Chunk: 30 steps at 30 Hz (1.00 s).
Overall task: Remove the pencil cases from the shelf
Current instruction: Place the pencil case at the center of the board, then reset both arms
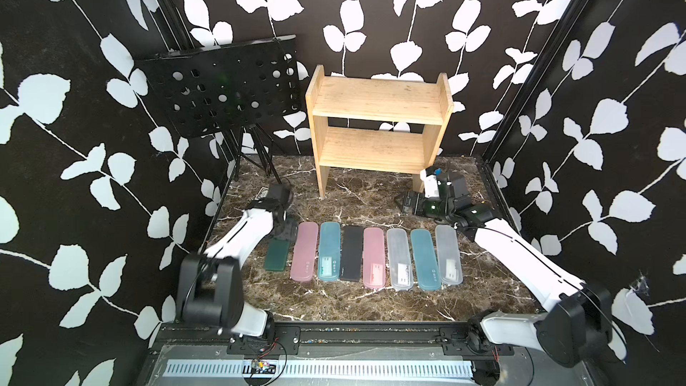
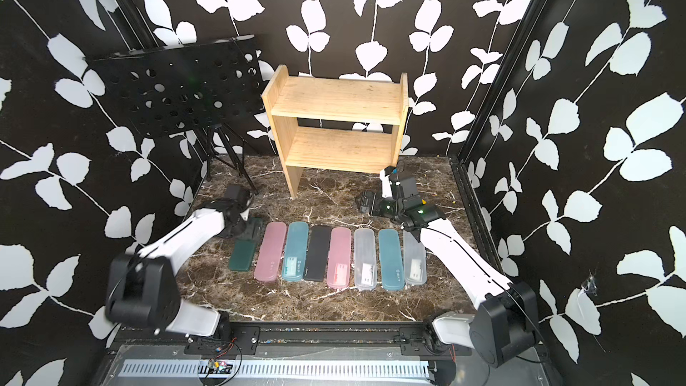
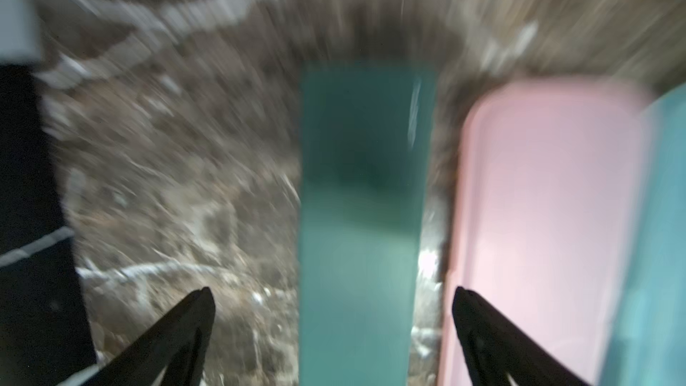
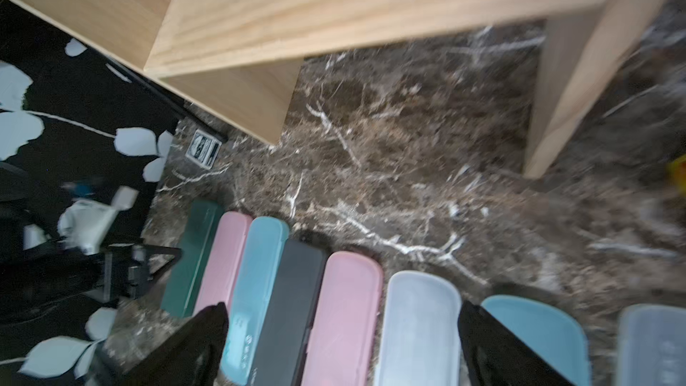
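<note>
The wooden shelf (image 1: 376, 105) (image 2: 334, 100) stands at the back with both tiers bare. Several pencil cases lie side by side on the marble table in front of it: dark green (image 1: 276, 257), pink (image 1: 305, 252), teal (image 1: 329, 252), black (image 1: 352, 254), then pink, clear, teal and clear (image 1: 448, 256). My left gripper (image 1: 284, 232) (image 3: 333, 291) hovers open over the dark green case (image 3: 358, 217), its fingers standing apart from the case's sides. My right gripper (image 1: 406, 204) (image 4: 342, 306) is open and holds nothing, raised by the shelf's right leg, behind the row.
A black perforated music stand (image 1: 222, 87) on a tripod occupies the back left. A small black-and-white card box (image 4: 203, 149) lies by the left wall. Leaf-patterned walls close in the table on three sides. A metal rail (image 1: 315, 367) runs along the front.
</note>
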{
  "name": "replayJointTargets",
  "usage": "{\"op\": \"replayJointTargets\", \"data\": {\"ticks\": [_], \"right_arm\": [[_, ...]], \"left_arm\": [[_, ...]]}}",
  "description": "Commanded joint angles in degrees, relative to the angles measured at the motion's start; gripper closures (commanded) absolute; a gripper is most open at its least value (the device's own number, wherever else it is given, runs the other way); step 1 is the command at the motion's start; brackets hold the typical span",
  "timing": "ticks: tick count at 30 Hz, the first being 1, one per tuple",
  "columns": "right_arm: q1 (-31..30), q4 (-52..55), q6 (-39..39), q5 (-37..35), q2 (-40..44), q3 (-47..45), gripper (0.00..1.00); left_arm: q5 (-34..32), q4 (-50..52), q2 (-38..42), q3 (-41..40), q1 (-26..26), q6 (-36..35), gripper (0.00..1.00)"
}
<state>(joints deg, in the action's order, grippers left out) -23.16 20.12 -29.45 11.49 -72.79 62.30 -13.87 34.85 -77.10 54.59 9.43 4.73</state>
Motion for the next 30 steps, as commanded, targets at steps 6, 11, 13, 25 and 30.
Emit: {"op": "replayJointTargets", "data": {"ticks": [6,11,13,25,30], "right_arm": [[3.66,0.39,16.59,-28.53,1.0,-0.84,0.01],[7.42,-20.81,23.75,-34.35,-0.15,-16.86,0.01],[9.05,-27.59,24.31,-34.27,-1.8,-21.05,0.01],[14.76,-42.76,28.62,-27.2,-10.91,-22.15,0.01],[15.15,-41.73,29.04,-24.65,-10.62,-21.94,0.01]], "left_arm": [[-9.29,-36.89,9.02,-15.63,-0.6,-8.11,0.01],[-10.3,-52.36,3.77,-22.31,-1.73,-9.95,0.01],[-8.6,-59.67,2.48,-25.69,-2.59,-10.71,0.01],[3.1,-72.48,-2.28,-29.87,-8.2,-7.9,0.01],[6.12,-91.2,-9.76,-35.57,-8.21,-7.15,0.01]]}}
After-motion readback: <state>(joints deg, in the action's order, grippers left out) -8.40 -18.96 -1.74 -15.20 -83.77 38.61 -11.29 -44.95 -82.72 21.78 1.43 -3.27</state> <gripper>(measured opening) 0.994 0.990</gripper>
